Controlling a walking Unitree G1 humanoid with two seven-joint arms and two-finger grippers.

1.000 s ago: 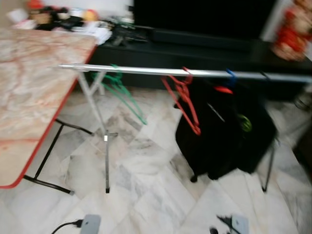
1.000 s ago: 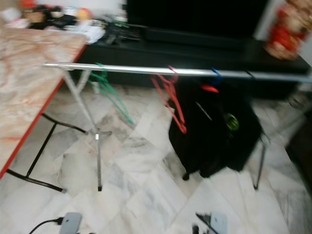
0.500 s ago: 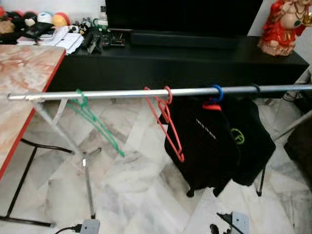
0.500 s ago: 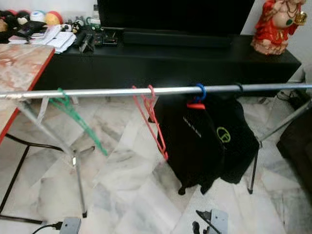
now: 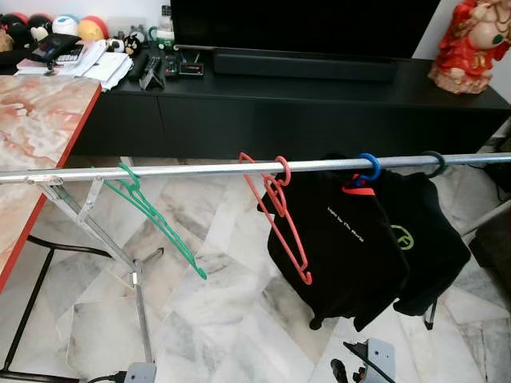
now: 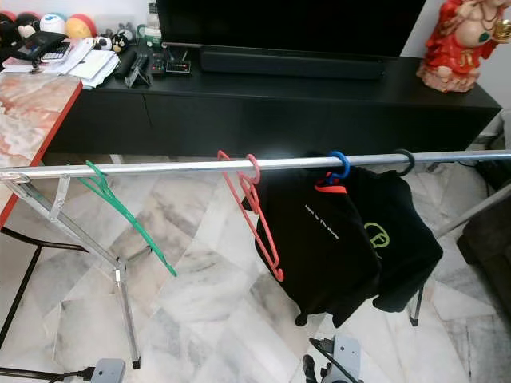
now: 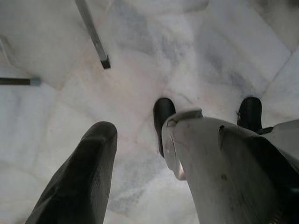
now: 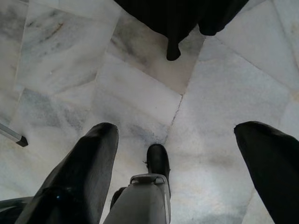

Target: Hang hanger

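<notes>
Thin red plastic hanger (image 5: pixel 281 209) hooked on smooth metal rail (image 5: pixel 200 168).

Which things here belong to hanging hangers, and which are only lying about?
For the job: metal rail; green hanger; red hanger; blue hanger carrying a black shirt.

Lying about: red figurine; papers; marble-look table; soundbar.

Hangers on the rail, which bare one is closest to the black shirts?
The red hanger, hanging empty right beside the black shirts; the green hanger hangs farther left.
</notes>
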